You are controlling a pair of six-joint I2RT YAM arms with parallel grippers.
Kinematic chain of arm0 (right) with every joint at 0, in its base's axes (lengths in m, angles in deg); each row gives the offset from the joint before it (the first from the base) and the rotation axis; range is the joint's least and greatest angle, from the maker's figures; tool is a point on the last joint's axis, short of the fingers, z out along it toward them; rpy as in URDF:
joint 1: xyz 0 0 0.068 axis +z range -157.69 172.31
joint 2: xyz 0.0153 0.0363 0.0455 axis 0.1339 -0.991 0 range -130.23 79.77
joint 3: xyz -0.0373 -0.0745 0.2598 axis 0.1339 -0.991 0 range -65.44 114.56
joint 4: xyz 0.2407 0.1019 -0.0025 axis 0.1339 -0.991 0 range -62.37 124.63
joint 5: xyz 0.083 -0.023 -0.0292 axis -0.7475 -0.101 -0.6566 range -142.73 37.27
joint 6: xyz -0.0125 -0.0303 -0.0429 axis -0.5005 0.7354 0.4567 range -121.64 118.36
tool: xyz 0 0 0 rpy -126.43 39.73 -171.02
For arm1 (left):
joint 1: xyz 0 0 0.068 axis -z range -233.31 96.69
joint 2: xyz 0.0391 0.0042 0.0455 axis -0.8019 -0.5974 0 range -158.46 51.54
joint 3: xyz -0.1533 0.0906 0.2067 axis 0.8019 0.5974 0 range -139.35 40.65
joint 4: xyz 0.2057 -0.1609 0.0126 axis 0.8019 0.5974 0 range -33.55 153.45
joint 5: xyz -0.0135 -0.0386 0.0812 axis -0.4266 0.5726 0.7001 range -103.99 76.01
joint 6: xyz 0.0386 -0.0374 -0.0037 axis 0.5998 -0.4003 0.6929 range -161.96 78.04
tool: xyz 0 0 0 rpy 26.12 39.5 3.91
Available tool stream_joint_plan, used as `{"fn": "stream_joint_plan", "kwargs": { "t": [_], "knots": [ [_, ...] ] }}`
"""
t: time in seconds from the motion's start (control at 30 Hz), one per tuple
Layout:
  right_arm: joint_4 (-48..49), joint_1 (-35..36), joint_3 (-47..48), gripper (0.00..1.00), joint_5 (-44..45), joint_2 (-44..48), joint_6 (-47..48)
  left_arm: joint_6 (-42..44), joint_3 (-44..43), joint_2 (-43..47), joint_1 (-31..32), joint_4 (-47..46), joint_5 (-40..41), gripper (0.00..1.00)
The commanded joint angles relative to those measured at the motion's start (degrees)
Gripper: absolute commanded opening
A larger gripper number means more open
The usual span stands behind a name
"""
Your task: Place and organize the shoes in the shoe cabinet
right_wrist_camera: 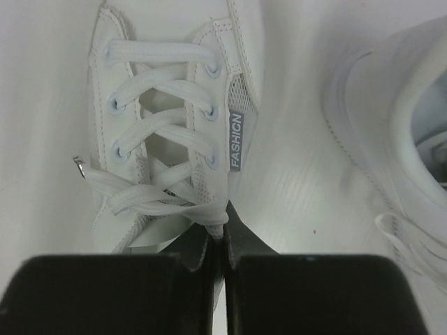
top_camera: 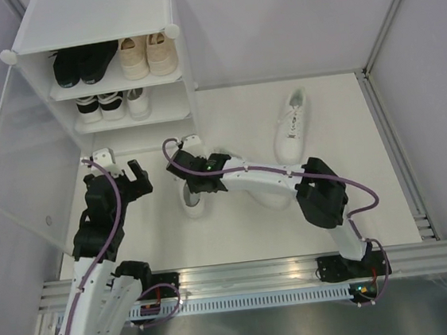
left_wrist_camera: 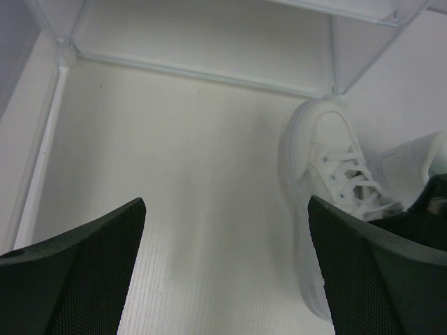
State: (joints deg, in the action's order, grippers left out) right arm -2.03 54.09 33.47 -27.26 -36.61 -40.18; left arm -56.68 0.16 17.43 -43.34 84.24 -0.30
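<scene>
The shoe cabinet stands at the back left with its door swung open. A black pair and a beige pair sit on its upper shelf, and a black-and-white pair with one white shoe sits below. My right gripper is shut on the collar edge of a white shoe on the floor in front of the cabinet. My left gripper is open above bare floor, just left of that shoe.
A second white shoe lies right beside the held one, partly under the right arm. A third white shoe lies farther back right. The cabinet's bottom frame is just ahead of the left gripper.
</scene>
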Motion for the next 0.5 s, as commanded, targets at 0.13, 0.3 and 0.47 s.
{"fn": "stream_joint_plan", "kwargs": {
  "t": [0.13,0.3,0.47],
  "knots": [
    [4.2,0.1,8.3,0.10,0.5,-10.0,-3.1,-1.6,0.3,-2.2,-0.2,0.2,-2.1,1.00],
    [2.4,-0.1,7.6,0.60,1.4,-7.0,-2.9,-4.8,-1.3,-5.1,-0.2,3.0,-8.8,1.00],
    [3.3,-0.2,1.6,0.87,6.9,4.6,0.2,-10.0,-1.9,-6.8,0.0,6.0,-13.4,1.00]
  ]
}}
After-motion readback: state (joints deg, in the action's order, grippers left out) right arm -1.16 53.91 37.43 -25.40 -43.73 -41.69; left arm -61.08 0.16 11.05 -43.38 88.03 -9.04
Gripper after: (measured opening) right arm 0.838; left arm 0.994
